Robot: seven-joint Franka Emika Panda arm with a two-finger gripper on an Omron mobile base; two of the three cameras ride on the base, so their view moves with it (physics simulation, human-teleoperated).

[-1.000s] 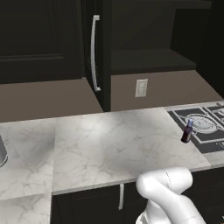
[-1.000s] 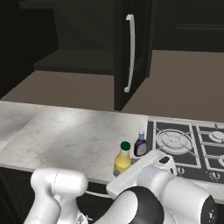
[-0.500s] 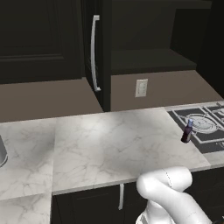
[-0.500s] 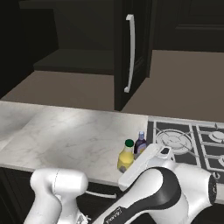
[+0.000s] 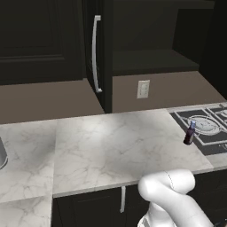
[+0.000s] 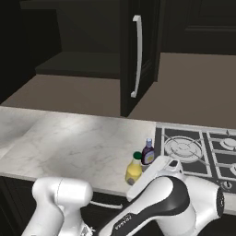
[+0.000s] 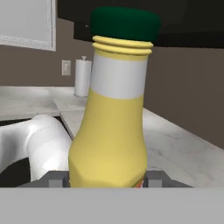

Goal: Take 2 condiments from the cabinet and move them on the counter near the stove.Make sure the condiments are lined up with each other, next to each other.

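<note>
My gripper (image 7: pixel 107 177) is shut on the yellow condiment bottle (image 7: pixel 114 118) with the green cap, held upright between the fingers. In the right base view the yellow bottle (image 6: pixel 133 168) stands over the front of the marble counter (image 6: pixel 69 143), just left of and in front of the dark purple bottle (image 6: pixel 148 151). That purple bottle (image 5: pixel 189 132) stands upright at the left edge of the black stove (image 5: pixel 208 128) (image 6: pixel 193 147). I cannot tell whether the yellow bottle touches the counter. The dark cabinet's door (image 6: pixel 138 55) hangs open, silver handle (image 5: pixel 95 53) facing out.
The open cabinet door (image 5: pixel 99 57) juts out above the counter (image 5: pixel 111 142). A white wall outlet (image 5: pixel 142 89) sits behind it. A metal pot's edge (image 5: pixel 1 153) shows at far left. A paper towel roll (image 7: pixel 83 77) stands in the background of the hand view.
The yellow bottle, held in my gripper, has shifted slightly right toward the purple bottle and the arm has swung higher in front. The purple bottle has not moved.
</note>
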